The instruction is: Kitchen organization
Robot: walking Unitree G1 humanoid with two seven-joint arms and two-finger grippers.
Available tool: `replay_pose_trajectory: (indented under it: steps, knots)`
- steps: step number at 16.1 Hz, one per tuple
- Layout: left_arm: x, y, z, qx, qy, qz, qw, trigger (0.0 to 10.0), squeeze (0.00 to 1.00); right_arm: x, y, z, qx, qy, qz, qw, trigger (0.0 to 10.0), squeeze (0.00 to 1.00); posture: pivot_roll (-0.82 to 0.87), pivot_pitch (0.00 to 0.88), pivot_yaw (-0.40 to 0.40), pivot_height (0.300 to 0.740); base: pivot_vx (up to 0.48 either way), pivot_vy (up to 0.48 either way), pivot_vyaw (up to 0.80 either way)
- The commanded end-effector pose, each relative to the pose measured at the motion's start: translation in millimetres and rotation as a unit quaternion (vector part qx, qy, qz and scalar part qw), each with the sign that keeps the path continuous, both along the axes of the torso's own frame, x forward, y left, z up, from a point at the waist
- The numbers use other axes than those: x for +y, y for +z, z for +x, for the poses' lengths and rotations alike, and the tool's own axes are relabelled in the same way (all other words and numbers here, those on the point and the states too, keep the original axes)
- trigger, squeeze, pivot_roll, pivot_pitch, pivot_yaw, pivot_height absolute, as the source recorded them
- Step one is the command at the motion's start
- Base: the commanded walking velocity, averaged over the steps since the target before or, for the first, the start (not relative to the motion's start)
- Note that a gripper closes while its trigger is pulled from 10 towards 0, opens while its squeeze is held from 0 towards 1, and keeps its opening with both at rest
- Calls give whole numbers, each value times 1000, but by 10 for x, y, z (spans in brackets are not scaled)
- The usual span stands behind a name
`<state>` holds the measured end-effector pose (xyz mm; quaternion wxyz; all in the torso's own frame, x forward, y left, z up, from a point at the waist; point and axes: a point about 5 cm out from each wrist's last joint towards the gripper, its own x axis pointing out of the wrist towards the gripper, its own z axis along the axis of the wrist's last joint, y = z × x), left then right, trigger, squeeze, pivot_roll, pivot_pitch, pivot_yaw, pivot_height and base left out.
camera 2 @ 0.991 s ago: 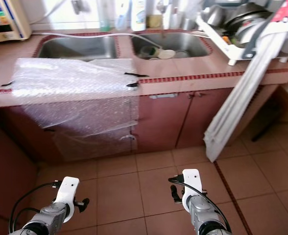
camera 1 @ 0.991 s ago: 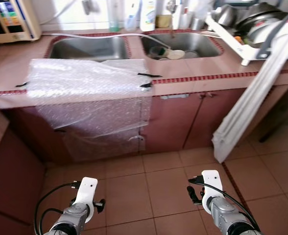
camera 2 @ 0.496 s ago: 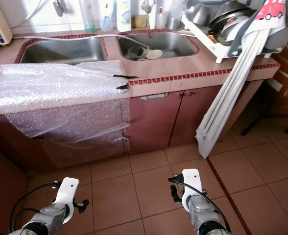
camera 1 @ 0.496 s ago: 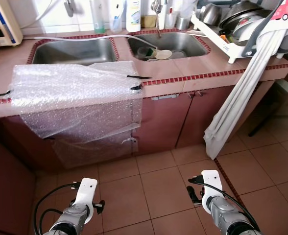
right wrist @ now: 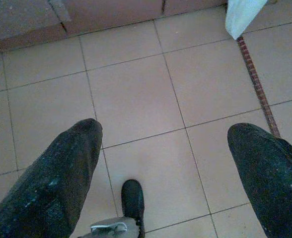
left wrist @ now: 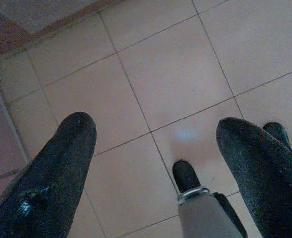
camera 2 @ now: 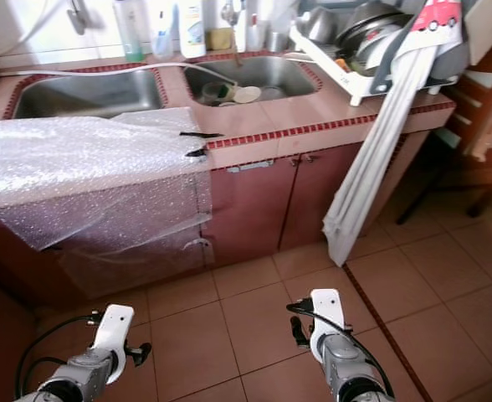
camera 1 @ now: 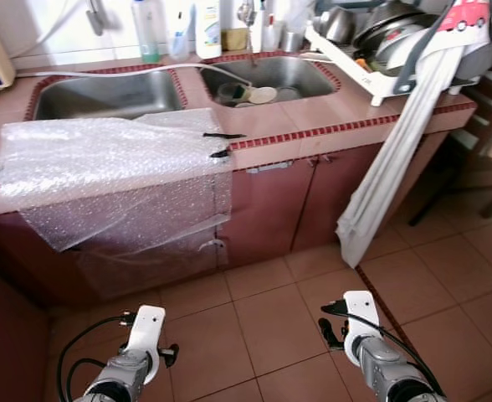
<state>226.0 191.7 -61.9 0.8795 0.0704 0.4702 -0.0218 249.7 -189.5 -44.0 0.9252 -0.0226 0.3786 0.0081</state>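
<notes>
- The left gripper (left wrist: pixel 156 144) hangs low over the tiled floor (camera 1: pixel 271 310), jaws spread wide and empty.
- The right gripper (right wrist: pixel 166 148) hangs likewise above the floor, jaws apart, holding nothing.
- Ahead, the tiled worktop (camera 1: pixel 330 113) carries a sheet of bubble wrap (camera 1: pixel 112 159) that drapes over its front edge onto the cabinet doors.
- Behind it lies a double sink (camera 1: pixel 95 92); the right basin holds dishes (camera 1: pixel 250 94).
- A dish rack (camera 1: pixel 380 42) stands at the worktop's right end, with a white cloth (camera 1: pixel 388 159) hanging from it to near the floor.
</notes>
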Motion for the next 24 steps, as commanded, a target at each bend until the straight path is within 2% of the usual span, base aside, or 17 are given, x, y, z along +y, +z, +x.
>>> replay_pose_trajectory:
  steps: [1, 9, 12, 19, 24]
  knots:
    - [15, -18, -33, 8, 1, 2, 1000, 10000, 0, -22, -12, -16, 6, -8, 1, 1000, 10000, 0, -125, 27, 16, 740, 0, 0, -781]
    - [22, -31, -56, 10, 3, -1, 1000, 10000, 0, -19, -23, -32, 9, -5, 0, 1000, 10000, 0, -125, 31, 16, 740, 0, 0, -780]
    - [21, -16, -32, 7, -16, 9, 1000, 10000, 0, -22, -25, -35, 9, -8, 1, 1000, 10000, 0, -128, 35, 18, 740, 0, 0, -781]
    - [17, -1, -6, 2, -25, 18, 1000, 10000, 0, -24, -30, -43, 9, -13, 9, 1000, 10000, 0, -130, 43, 21, 740, 0, 0, 0]
    - [24, 0, -7, 4, -28, 20, 999, 10000, 0, -17, -32, -44, 10, -15, 11, 1000, 10000, 0, -131, 44, 25, 740, 0, -271, 0]
